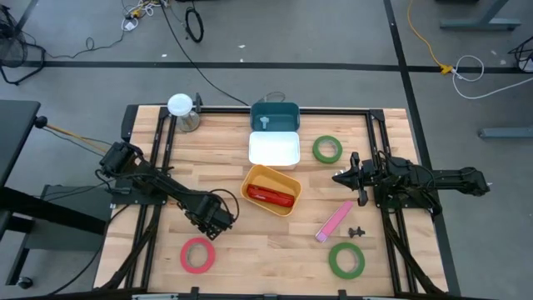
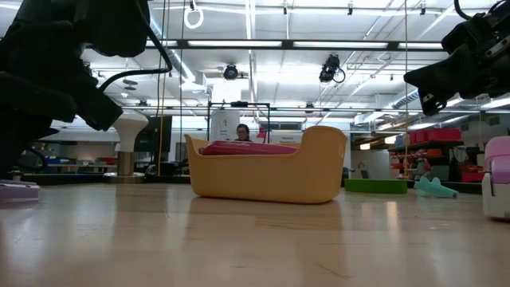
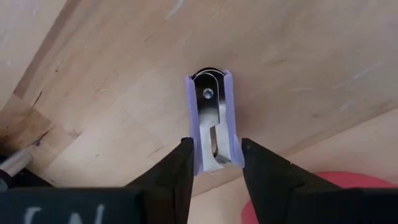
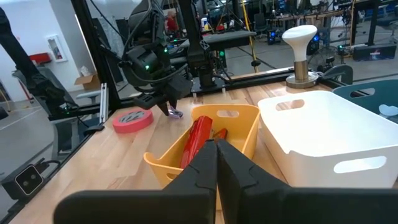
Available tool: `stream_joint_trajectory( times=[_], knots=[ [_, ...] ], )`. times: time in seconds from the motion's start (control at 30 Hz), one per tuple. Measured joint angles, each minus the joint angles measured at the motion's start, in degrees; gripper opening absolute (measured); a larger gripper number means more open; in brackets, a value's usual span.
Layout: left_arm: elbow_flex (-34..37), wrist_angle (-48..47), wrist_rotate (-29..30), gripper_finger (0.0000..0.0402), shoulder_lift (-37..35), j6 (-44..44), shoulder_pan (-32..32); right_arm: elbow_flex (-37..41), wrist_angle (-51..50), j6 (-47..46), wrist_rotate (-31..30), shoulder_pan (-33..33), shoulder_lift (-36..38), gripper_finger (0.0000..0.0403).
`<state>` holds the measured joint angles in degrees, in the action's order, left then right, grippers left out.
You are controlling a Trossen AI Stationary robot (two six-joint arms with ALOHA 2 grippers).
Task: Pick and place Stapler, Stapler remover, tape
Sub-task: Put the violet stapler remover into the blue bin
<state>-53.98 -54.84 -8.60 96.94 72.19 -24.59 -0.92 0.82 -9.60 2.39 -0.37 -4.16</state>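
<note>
My left gripper (image 1: 215, 223) is near the table's front left, shut on a small lavender stapler remover (image 3: 211, 112) with metal jaws; the pair also shows in the right wrist view (image 4: 173, 112). The red tape roll (image 1: 197, 255) lies flat just nearer the front edge. A red stapler (image 1: 269, 196) lies in the yellow bin (image 1: 287, 182). My right gripper (image 1: 346, 177) hangs shut and empty to the right of the bin. Green tape rolls lie flat at the far right (image 1: 327, 149) and near right (image 1: 346, 260). My left gripper pinches the stapler remover between its two fingers (image 3: 177, 168), on its two lavender side walls (image 3: 198, 152) at one end. The fingers come from above, pointing down and lying along the remover. Whether the remover rests on the table or hangs just above it, I cannot tell.
A pink stapler (image 1: 334, 221) and a small dark object (image 1: 356, 231) lie on the table's right half. A white bin (image 1: 274, 150) and a teal bin (image 1: 275, 115) stand behind the yellow bin. A white-topped stand (image 1: 181, 110) is at the far left.
</note>
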Motion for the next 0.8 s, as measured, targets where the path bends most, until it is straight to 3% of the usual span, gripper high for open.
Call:
stream_joint_trajectory(
  times=[0.43,0.8],
  knots=[
    [-6.3,-5.6,7.6,0.0123,-4.6,-7.5,4.2,0.0,0.0,0.0,0.0,0.0,0.0,0.0007],
    [-13.3,-4.7,15.8,0.0124,-6.0,-27.6,10.9,0.0,0.0,0.0,0.0,0.0,0.0,0.0007]
  ],
)
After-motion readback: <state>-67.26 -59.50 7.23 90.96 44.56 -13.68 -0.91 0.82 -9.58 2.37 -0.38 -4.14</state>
